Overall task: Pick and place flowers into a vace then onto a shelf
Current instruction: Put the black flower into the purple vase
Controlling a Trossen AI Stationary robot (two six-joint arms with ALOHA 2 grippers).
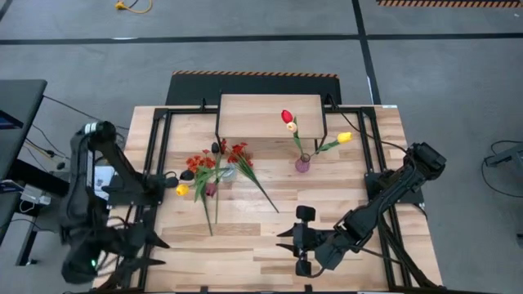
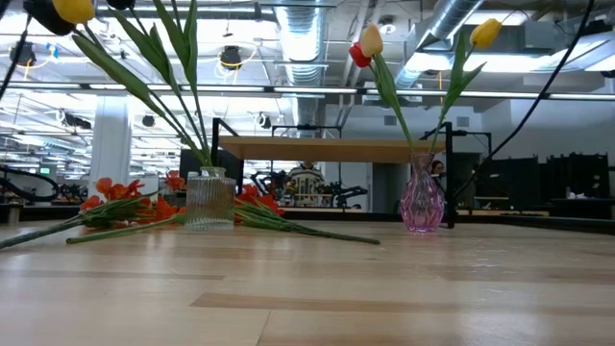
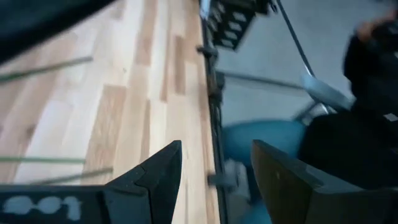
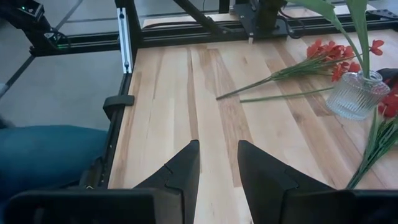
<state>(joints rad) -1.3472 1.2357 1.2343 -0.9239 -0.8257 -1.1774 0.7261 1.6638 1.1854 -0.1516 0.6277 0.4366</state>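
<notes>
We see three tulips (image 1: 288, 118) standing in the pink vase (image 1: 302, 164), just before the shelf (image 1: 270, 114). More flowers (image 1: 214, 163) lie by the clear vase (image 2: 209, 200). Our right gripper (image 4: 217, 163) hangs open, empty; left gripper (image 3: 214, 165) open too.

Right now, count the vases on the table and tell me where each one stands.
2. The clear ribbed vase stands left of centre among the loose flowers; the pink vase stands right of centre, before the shelf, holding tulips.

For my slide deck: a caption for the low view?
Tulips stand in a clear ribbed vase and a pink vase; the shelf behind.
</notes>
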